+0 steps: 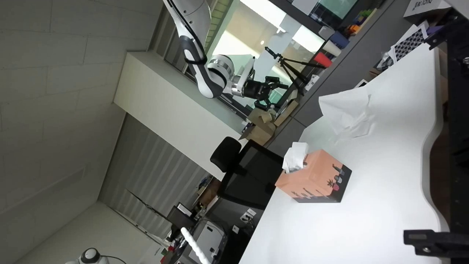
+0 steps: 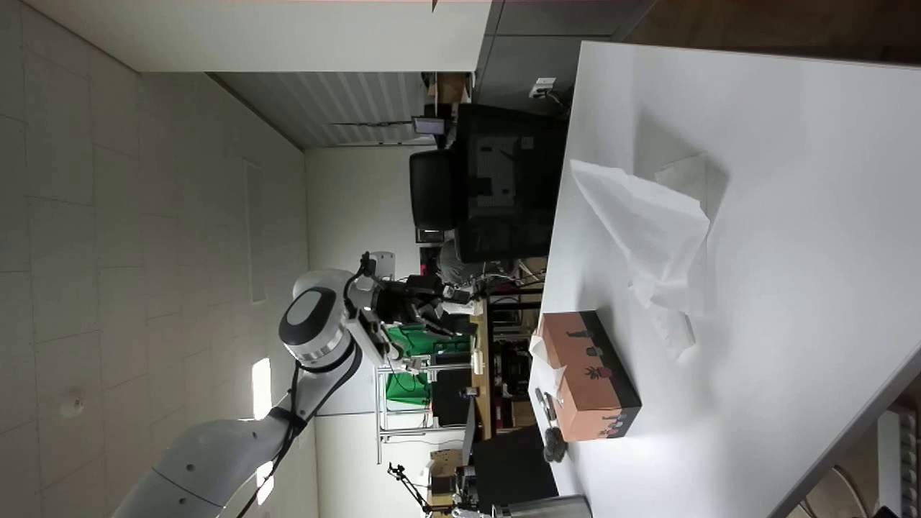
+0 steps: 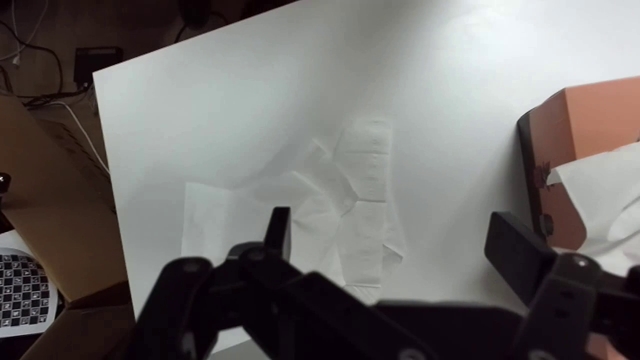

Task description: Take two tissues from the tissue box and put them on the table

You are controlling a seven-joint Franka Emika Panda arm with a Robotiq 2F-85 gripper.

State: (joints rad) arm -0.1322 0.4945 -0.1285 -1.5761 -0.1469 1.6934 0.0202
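Observation:
An orange tissue box point(image 1: 322, 179) with a dark base stands on the white table point(image 1: 373, 220). It also shows in an exterior view point(image 2: 586, 388) and at the right of the wrist view point(image 3: 605, 112). A white tissue sticks out of its top point(image 1: 296, 157), also in the wrist view point(image 3: 615, 200). Crumpled white tissue point(image 1: 348, 113) lies on the table beside the box, seen in an exterior view point(image 2: 647, 223) and the wrist view point(image 3: 365, 230). I cannot tell how many sheets it is. My gripper point(image 3: 395, 240) is open and empty, high above the table in both exterior views point(image 1: 274, 97) point(image 2: 457, 309).
A black chair point(image 1: 253, 176) stands beyond the table edge, also in an exterior view point(image 2: 511, 180). A cardboard box point(image 3: 55, 200) and a checkered board point(image 3: 25, 290) lie past the table's edge in the wrist view. A black bracket point(image 1: 432, 242) sits at the table's edge.

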